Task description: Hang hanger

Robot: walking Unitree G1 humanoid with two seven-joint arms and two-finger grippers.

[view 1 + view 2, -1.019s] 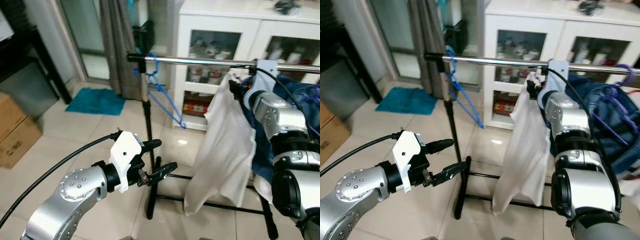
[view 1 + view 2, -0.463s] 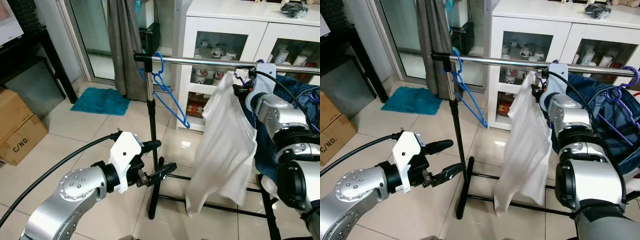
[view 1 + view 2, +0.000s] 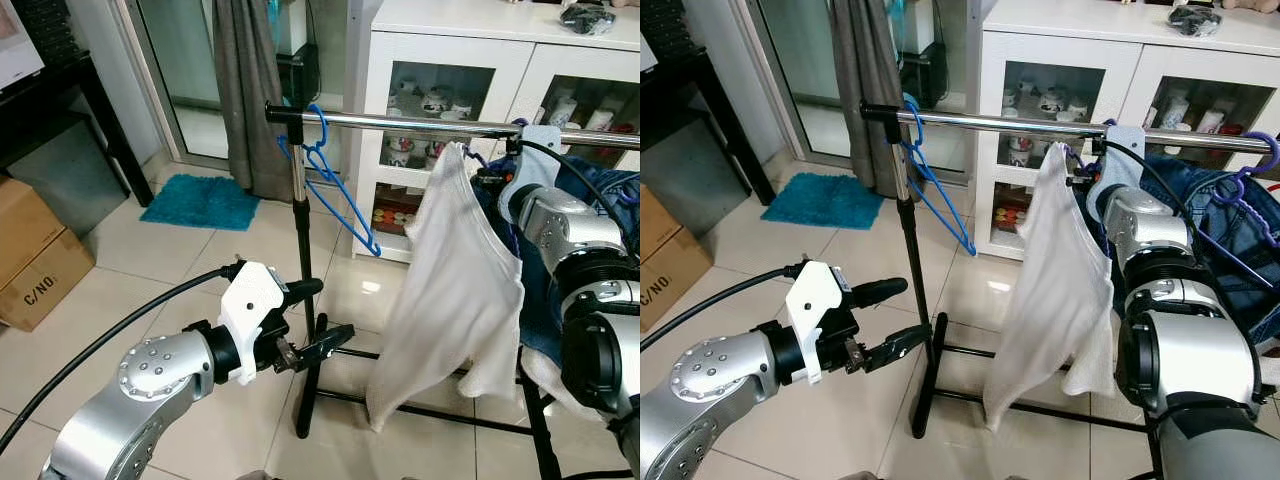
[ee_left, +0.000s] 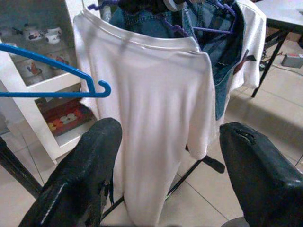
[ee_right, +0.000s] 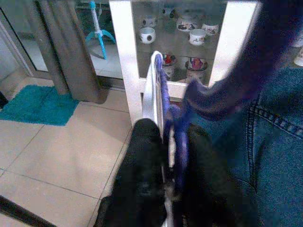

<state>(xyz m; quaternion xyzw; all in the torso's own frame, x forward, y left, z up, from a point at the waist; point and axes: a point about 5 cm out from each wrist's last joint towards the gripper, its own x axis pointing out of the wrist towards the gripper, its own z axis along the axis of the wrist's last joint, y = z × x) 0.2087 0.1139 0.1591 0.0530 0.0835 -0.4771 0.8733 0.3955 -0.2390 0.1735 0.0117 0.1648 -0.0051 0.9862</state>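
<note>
Two arms of mine show in the left eye view: my left gripper (image 3: 322,312) hovers low before the rack's upright post (image 3: 300,300), fingers spread and empty, while my right arm reaches up to the metal rail (image 3: 420,122). A white t-shirt (image 3: 455,290) hangs from that rail just beside my right wrist, and an empty blue hanger (image 3: 335,190) hangs near the rail's left end.

From the left wrist view, my two black fingers (image 4: 80,184) stand well apart, framing the t-shirt, with denim clothes (image 4: 208,33) behind it.

From the right wrist view, my right gripper (image 5: 170,165) is clenched on the purple hanger (image 5: 177,123) carrying the t-shirt's collar, with blue denim just beside it and a white cabinet (image 5: 125,52) beyond.
</note>
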